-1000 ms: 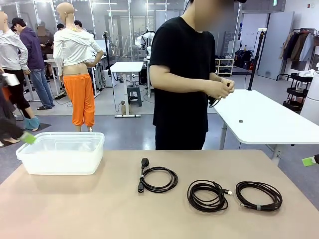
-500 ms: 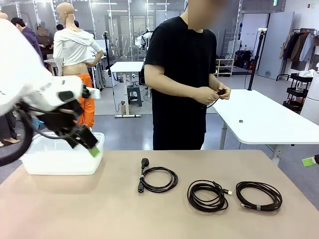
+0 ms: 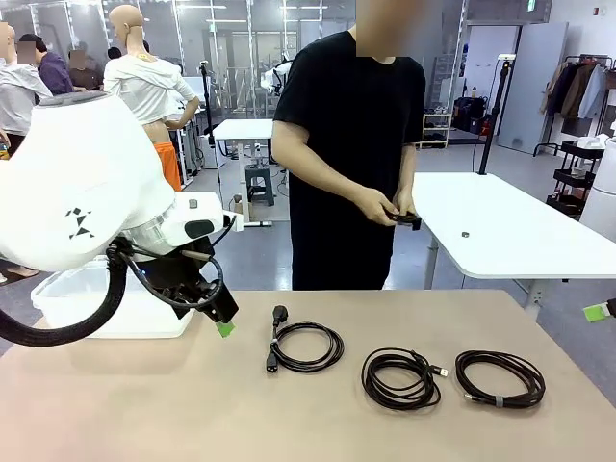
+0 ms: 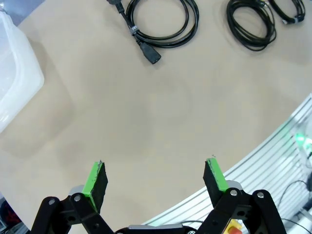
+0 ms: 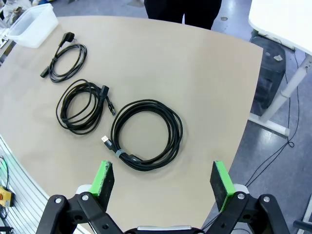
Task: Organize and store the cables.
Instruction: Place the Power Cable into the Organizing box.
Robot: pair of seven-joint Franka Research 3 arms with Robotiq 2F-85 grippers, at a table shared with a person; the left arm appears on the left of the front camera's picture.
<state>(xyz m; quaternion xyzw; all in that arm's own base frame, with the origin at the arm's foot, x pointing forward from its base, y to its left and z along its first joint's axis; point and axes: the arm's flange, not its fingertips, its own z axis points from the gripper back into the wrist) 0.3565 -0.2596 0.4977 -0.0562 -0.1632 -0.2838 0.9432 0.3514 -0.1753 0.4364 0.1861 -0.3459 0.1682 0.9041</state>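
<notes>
- The beige counter (image 3: 144, 414) stretched across the front view and carried a bin and three coils.
- The white left arm (image 3: 77, 192) bulked over the counter's left part in the front view, covering much of the bin behind it.
- A person (image 3: 351, 135) in a black shirt stood at the far side, with both hands (image 3: 397, 212) together on a small dark item (image 3: 408, 221) at waist height. The right wrist view cut the person down to a strip of dark clothing at its top edge.
- The translucent white bin (image 3: 67, 298) sat at the counter's far left. The left wrist view caught one rounded corner of it.
- The cables (image 3: 399, 402) lay in a row on the counter, apart from one another and outside the bin. The coil with the chunky plug (image 4: 165, 43) was nearest the bin, then the middle coil (image 5: 61, 109), then the right coil (image 5: 146, 165).
- The right wrist view looked down on all three coils. It showed a silver-tipped plug (image 5: 106, 140) poking out of the right coil, too small to make out from the front.
- The left claw (image 4: 156, 168) hung released above bare counter between the bin and the plug coil, with its green pads wide apart and touching nothing.
- The right claw (image 5: 162, 170) was released too, above the counter's edge just beside the right coil. The front view gave one green pad (image 3: 597, 312) of it at the right border.
</notes>
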